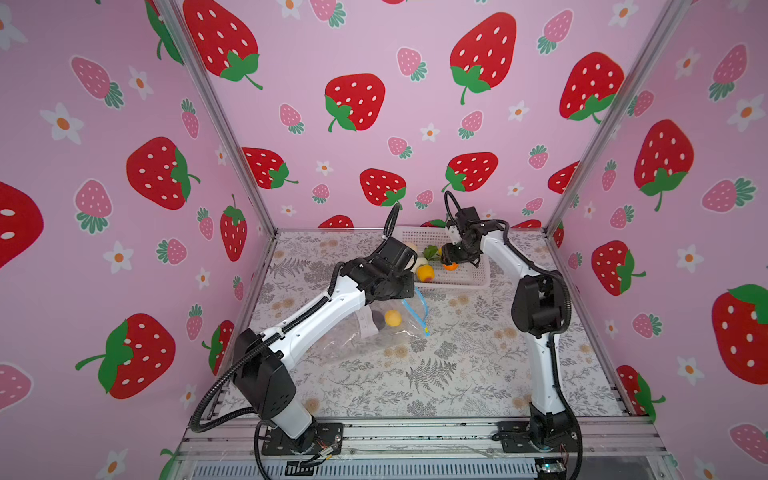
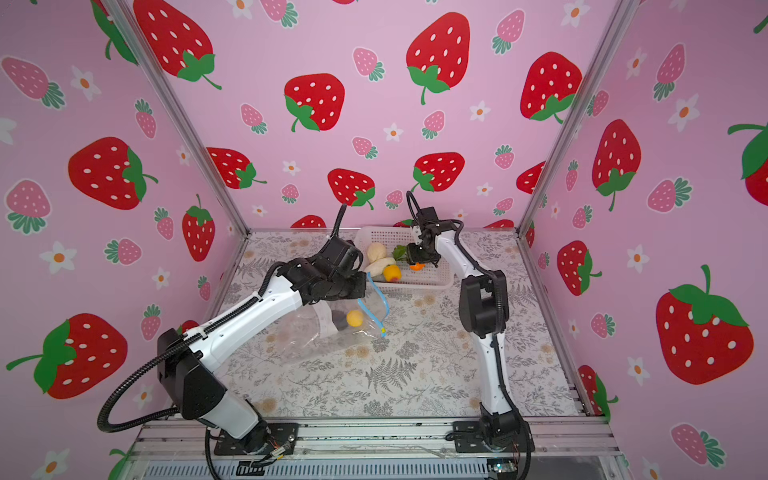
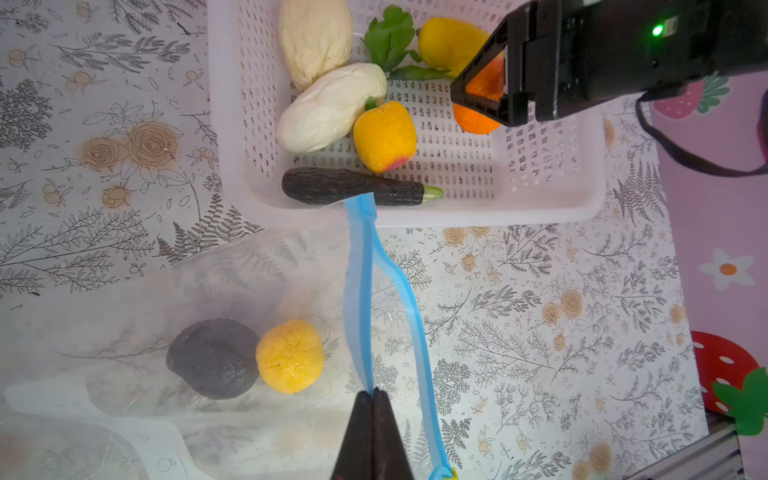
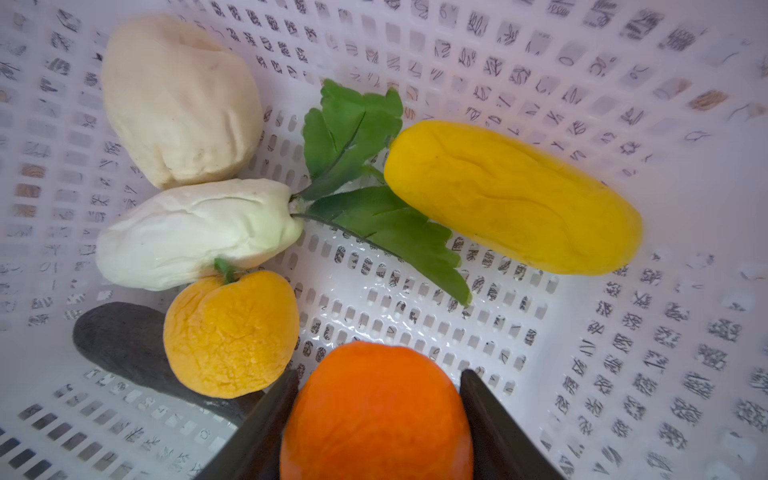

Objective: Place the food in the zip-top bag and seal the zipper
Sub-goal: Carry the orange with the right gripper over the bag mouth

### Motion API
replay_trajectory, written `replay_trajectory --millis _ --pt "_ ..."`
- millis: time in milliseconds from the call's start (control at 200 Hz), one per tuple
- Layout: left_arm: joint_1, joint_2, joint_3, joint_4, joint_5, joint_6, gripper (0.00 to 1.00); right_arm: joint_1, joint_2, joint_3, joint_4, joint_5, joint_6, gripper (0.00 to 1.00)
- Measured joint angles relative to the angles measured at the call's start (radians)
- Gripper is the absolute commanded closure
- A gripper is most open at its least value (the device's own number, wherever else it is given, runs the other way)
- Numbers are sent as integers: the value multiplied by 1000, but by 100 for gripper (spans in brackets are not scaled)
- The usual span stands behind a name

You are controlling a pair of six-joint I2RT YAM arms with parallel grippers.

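My left pincer (image 3: pixel 374 395) is clamped tight on the zipper (image 3: pixel 360 291), holding one lip of the bag (image 1: pixel 365 345), whose mouth faces 3 o'clock; a yellow piece (image 3: pixel 289 356) and a dark piece (image 3: pixel 214 357) lie inside. At 1 o'clock from the bag, my right pincer (image 4: pixel 379 372), about half open, straddles the orange (image 4: pixel 376 415) in the basket (image 3: pixel 478 214).

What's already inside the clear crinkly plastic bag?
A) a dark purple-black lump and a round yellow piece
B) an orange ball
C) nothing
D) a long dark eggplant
A: the dark purple-black lump and the round yellow piece show through the clear crinkly plastic bag; the other food sits in the white perforated basket.
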Motion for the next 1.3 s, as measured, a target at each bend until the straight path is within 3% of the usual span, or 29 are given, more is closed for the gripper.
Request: replay_trajectory --millis 235,670,920,1300 --pt "0 0 0 0 0 -3 100 0 -159 -166 55 -76 26 40" --pt "0 0 0 0 16 -3 100 37 -553 -666 316 -261 89 43" --pt "0 0 0 0 18 -4 100 138 -591 -828 444 -340 119 44" --pt "0 0 0 0 15 -7 100 254 -560 -840 560 -397 134 44"
